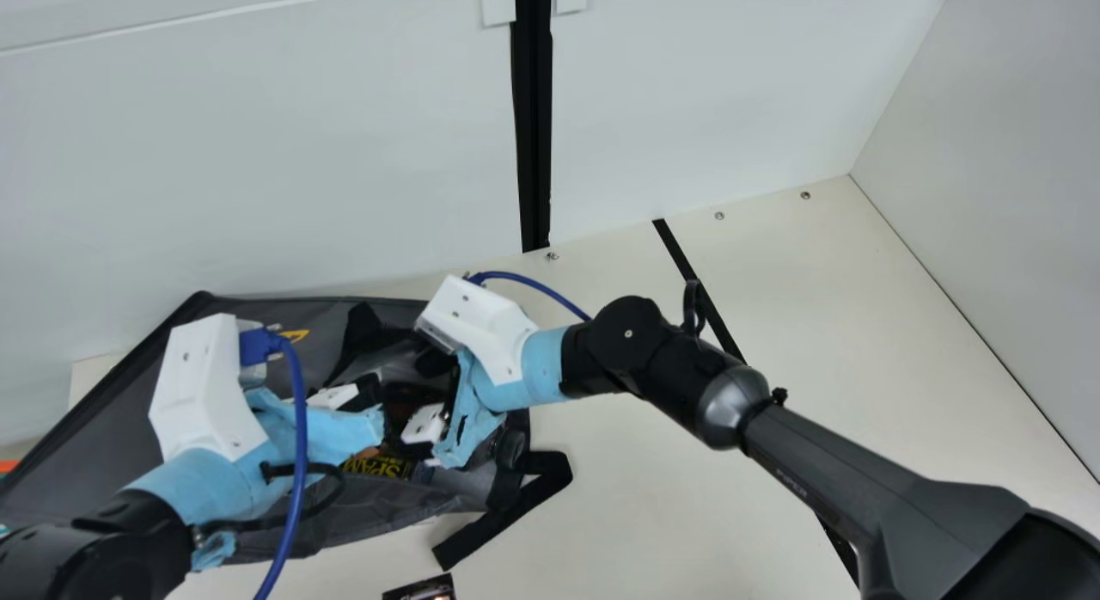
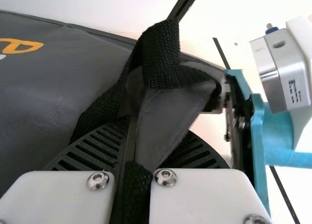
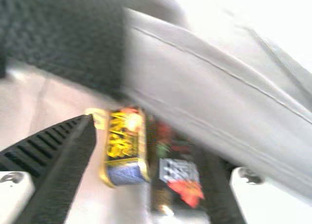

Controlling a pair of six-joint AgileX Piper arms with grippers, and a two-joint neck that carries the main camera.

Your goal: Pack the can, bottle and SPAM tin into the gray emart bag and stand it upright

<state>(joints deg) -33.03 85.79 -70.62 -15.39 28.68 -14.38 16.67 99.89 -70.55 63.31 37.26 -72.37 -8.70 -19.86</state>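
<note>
Gripping limp gray bag (image 2: 63, 83) by sturdy strap (image 2: 161, 51) with left end effector (image 2: 146, 141) (probably sagging elsewhere), holding right end effector (image 3: 146, 136) released.

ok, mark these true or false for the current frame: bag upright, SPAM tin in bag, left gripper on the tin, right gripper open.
1. The bag stands upright. False: it lies on its side.
2. The SPAM tin is inside the bag. True.
3. The left gripper holds the tin. False: it grips the bag's strap and gray fabric.
4. The right gripper is open. True.
</note>
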